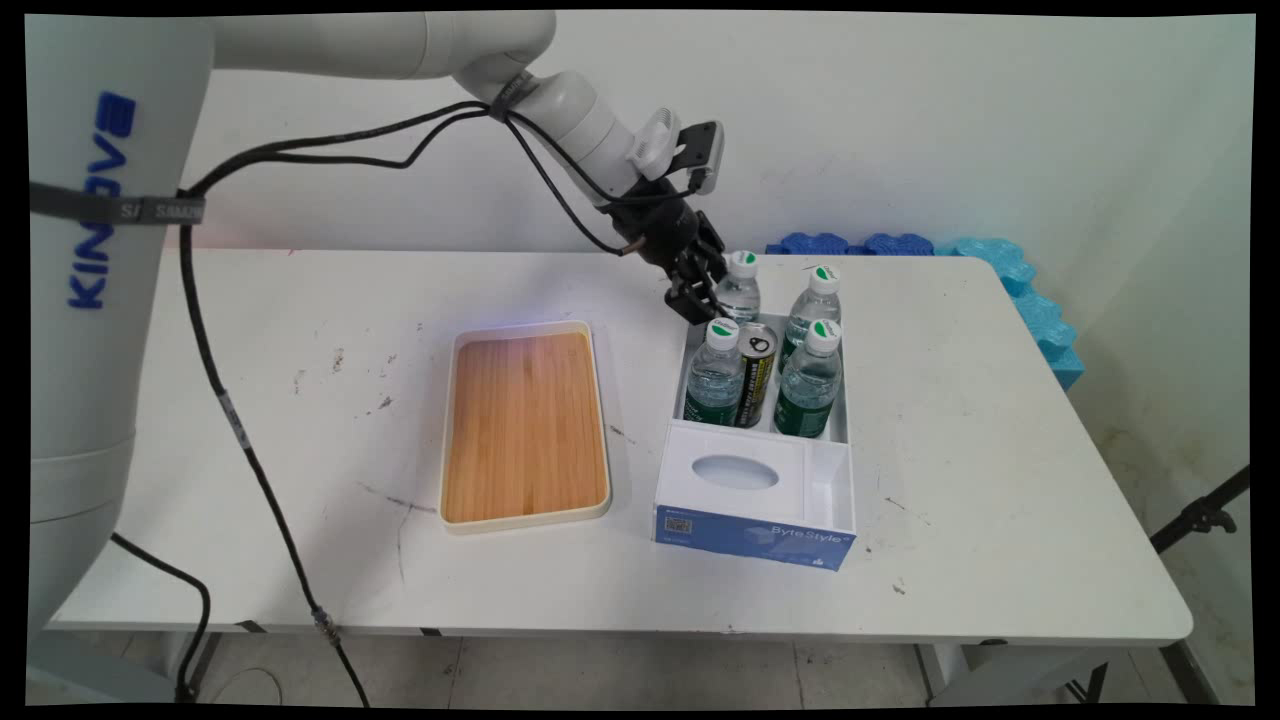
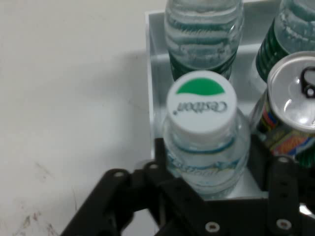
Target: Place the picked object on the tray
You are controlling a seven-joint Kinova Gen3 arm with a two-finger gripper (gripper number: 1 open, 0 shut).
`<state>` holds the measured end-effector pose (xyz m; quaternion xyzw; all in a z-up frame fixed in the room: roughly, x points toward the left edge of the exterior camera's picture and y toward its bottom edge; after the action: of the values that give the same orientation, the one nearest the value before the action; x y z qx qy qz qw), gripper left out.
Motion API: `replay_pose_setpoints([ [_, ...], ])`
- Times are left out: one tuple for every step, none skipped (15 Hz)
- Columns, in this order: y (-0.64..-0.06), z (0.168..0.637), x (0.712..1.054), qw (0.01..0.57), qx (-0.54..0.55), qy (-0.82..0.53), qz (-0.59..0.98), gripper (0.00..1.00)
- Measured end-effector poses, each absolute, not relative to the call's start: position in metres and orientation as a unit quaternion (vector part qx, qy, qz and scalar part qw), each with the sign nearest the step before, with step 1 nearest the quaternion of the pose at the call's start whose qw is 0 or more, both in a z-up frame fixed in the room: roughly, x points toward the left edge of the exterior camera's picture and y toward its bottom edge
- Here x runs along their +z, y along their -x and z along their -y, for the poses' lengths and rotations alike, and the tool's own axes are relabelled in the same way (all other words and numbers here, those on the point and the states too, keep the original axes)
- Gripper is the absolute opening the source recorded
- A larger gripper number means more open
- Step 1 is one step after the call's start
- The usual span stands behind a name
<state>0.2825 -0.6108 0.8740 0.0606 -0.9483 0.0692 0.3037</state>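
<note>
We see a can (image 2: pixel 295 105) and four bottles crowding the white box (image 1: pixel 838 400) on the table (image 1: pixel 300 330), beside a wooden tray (image 1: pixel 526 427). Our claw (image 2: pixel 209 162) stands open astride the back-left bottle (image 2: pixel 202 132) in that box, fingers (image 2: pixel 160 152) at its shoulders.

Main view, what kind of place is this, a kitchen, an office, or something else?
Most likely a robotics lab or test room, not a kitchen. A Kinova arm's end effector works over a bare white table against a plain wall, blue foam pads lie behind it, and a stand's leg shows at right.

The hand (image 2: pixel 206 162) straddles a capped water bottle (image 2: pixel 202 132) beside a can (image 2: pixel 293 115).
</note>
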Motion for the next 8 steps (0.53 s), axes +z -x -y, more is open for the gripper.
replay_pose_setpoints([
  [-0.282,0.611,0.873,0.304,0.067,-0.061,0.948,0.00],
  [-0.281,0.610,0.872,0.305,0.065,-0.061,0.948,0.00],
  [-0.281,0.609,0.873,0.305,0.063,-0.064,0.948,0.00],
  [-0.282,0.607,0.874,0.306,0.061,-0.066,0.948,0.00],
  [-0.283,0.606,0.875,0.307,0.060,-0.068,0.947,0.00],
  [-0.284,0.605,0.878,0.308,0.060,-0.072,0.947,0.00],
  [-0.285,0.604,0.880,0.310,0.060,-0.076,0.946,0.00],
  [-0.287,0.602,0.885,0.313,0.061,-0.081,0.944,0.00],
])
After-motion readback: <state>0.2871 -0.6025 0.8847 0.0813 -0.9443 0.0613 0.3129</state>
